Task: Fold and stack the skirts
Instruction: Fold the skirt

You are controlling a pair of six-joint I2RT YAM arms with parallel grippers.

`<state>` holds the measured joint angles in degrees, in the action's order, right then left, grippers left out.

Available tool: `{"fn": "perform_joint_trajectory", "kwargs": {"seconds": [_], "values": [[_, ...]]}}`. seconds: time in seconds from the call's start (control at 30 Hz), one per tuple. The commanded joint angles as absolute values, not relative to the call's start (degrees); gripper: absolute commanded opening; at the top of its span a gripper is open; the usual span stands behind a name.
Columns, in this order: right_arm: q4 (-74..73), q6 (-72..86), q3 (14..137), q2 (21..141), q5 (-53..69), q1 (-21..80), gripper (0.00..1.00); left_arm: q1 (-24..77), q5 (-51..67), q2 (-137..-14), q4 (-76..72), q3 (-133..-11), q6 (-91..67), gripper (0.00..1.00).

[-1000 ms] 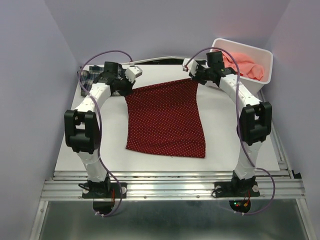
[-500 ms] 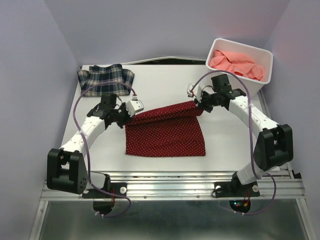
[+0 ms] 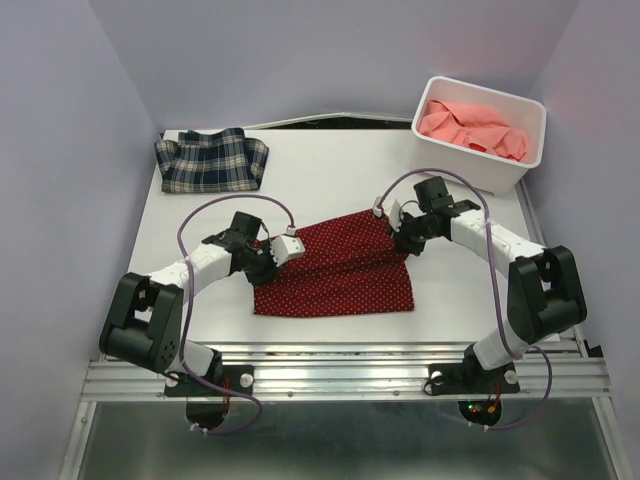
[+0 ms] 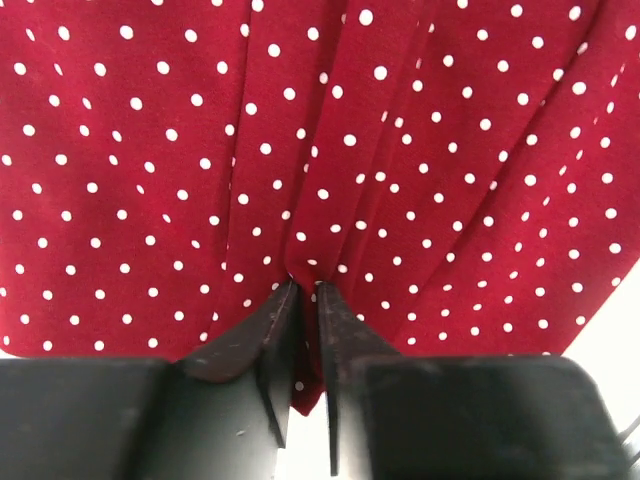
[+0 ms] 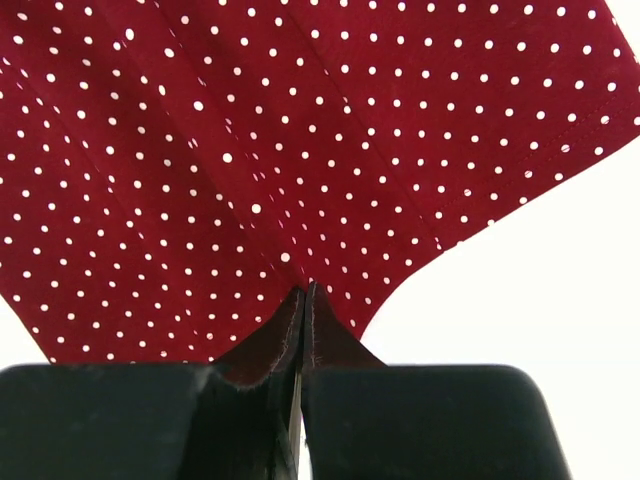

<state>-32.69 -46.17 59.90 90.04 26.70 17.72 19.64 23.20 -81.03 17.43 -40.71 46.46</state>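
The dark red dotted skirt (image 3: pixel 340 270) lies near the table's front, its far edge drawn over toward the near edge in a loose, rippled fold. My left gripper (image 3: pixel 268 262) sits at the fold's left corner; in the left wrist view its jaws (image 4: pixel 308 290) stand slightly parted with a pucker of red cloth (image 4: pixel 400 150) still between them. My right gripper (image 3: pixel 400 243) is at the right corner, shut (image 5: pixel 305 290) on the red cloth (image 5: pixel 250 150). The plaid skirt (image 3: pixel 212 158) lies folded at the back left. The salmon-pink skirt (image 3: pixel 470 125) is crumpled in the bin.
The white plastic bin (image 3: pixel 530 150) stands at the back right corner. Purple walls close in the table on the left, back and right. Bare white tabletop (image 3: pixel 330 170) stretches between the plaid skirt and the bin.
Both arms have carried the red skirt's far edge from the back of the table toward the front, folding it over itself. The left jaws have parted a little.
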Motion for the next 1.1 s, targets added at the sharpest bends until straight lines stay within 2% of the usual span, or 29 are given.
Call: {"fn": "perform_joint_trajectory", "kwargs": {"seconds": [0.0,0.17,0.57,0.67,0.77,0.8,0.83,1.07], "values": [[-31.29,-44.56,60.29,89.21,27.07,17.4,0.01,19.51,21.01,-80.42,18.28,-41.39,45.0,0.31],[-32.26,-45.53,59.33,88.33,27.16,17.93,0.01,19.51,20.57,-78.49,21.18,-43.15,45.79,0.41],[-33.4,-46.32,56.78,86.75,26.72,18.46,0.01,19.51,20.83,-75.85,27.77,-43.95,49.13,0.41],[-33.4,-46.23,56.51,86.57,26.54,18.46,0.01,19.51,21.44,-76.11,28.47,-44.03,49.48,0.32],[-33.57,-45.79,56.78,86.4,26.46,18.46,0.01,19.51,21.8,-75.76,29.18,-44.65,49.75,0.15],[-33.66,-45.62,57.13,86.22,26.28,18.46,0.01,19.51,21.8,-75.59,29.27,-45.0,49.75,0.05],[-34.18,-45.44,58.26,86.13,26.19,18.46,0.01,19.51,21.8,-75.15,29.62,-45.52,49.75,0.01],[-41.83,-47.19,63.9,81.48,24.96,18.46,0.01,19.51,21.53,-71.9,33.74,-48.25,50.19,0.0]]}}
